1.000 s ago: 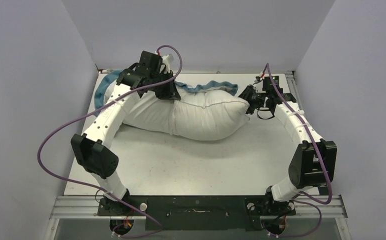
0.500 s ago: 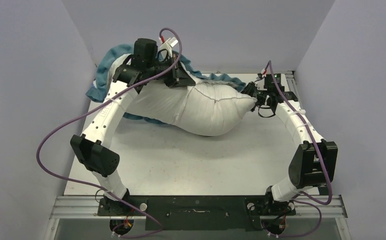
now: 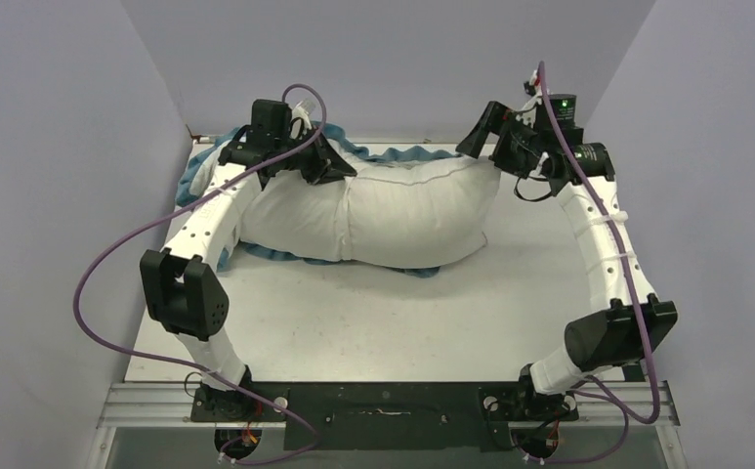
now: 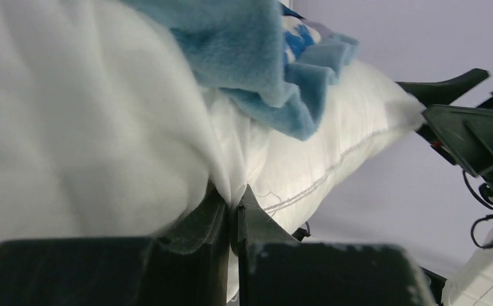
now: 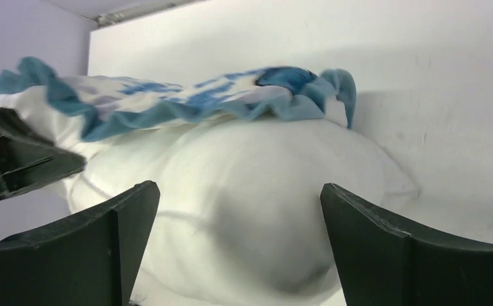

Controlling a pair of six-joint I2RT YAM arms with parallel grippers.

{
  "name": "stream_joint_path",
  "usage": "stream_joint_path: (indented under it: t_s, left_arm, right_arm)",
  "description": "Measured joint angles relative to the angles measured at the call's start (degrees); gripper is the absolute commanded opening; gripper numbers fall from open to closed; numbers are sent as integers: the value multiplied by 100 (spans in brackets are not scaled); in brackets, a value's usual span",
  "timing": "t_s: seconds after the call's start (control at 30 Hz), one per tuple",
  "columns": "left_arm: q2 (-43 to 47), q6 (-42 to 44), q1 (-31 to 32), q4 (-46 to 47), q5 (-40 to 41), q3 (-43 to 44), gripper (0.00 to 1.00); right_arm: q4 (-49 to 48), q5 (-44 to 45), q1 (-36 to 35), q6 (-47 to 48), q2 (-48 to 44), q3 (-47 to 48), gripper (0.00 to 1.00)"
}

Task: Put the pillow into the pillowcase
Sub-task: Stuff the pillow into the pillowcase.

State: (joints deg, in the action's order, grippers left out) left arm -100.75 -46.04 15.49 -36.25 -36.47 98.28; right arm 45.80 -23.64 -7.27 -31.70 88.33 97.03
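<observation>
The plump white pillow (image 3: 412, 210) lies across the far half of the table. Its left part sits inside the pillowcase (image 3: 290, 210), which shows its white face there. The pillowcase's blue ruffle (image 3: 407, 156) runs behind the pillow and pokes out beneath its left end. My left gripper (image 3: 339, 171) rests on top where pillowcase and pillow meet. In the left wrist view this gripper (image 4: 233, 197) is shut on a thin white fold, apparently the pillowcase's edge. My right gripper (image 3: 483, 132) hangs open above the pillow's right end. Seen from the right wrist, the right gripper (image 5: 240, 191) holds nothing, with the pillow (image 5: 250, 210) below.
Lavender walls close in on the left, back and right. The white table (image 3: 373, 322) stretches bare toward the arm bases. A metal rail (image 3: 568, 147) runs along the near edge. Purple cables loop off both arms.
The right gripper let go of the pillow's right corner, opened wide and rose toward the back. The left gripper, still shut, lifted its end of the bundle and then lowered it again.
</observation>
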Motion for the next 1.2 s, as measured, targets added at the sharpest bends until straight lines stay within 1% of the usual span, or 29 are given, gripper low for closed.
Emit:
stream_joint_path:
  t_s: [0.07,0.13,0.3,0.37,0.43,0.53,0.63,0.7,0.73,0.8,0.87,0.9,1.2]
  left_arm:
    - [0,-70,66,260,-66,0,0]
    - [-24,-122,127,474,-133,2,0]
    - [-369,-157,317,599,-308,343,0]
    - [-551,-175,474,662,-345,518,0]
    - [-654,-229,660,758,-376,595,0]
    - [-695,-407,938,962,-457,601,0]
    - [-695,-540,1093,1084,-496,601,0]
    - [-713,-549,1143,1036,-452,601,0]
    - [-730,-573,1143,1016,-446,601,0]
    - [-732,-603,1113,1019,-439,608,0]
    - [-732,-610,1093,1014,-428,667,0]
    - [-732,-610,1093,1003,-426,678,0]
    - [-732,-581,1084,935,-407,754,0]
  right_arm:
    - [-116,197,-164,289,-131,376,91]
    - [-247,393,-501,573,-278,691,90]
    - [-474,509,-1825,1333,-278,1495,90]
    - [-479,498,-2201,1578,-149,1576,91]
    - [-424,498,-2367,1781,35,1425,97]
    - [-269,557,-2396,1926,402,997,98]
    - [61,704,-2387,2048,839,461,92]
    - [31,752,-2380,2107,973,289,91]
    - [9,763,-2382,2129,962,249,92]
    - [-13,769,-2356,2170,833,208,99]
    - [-70,730,-2302,2194,658,127,91]
    - [-76,693,-2260,2205,575,96,90]
    - [68,424,-1648,2302,-37,-107,90]
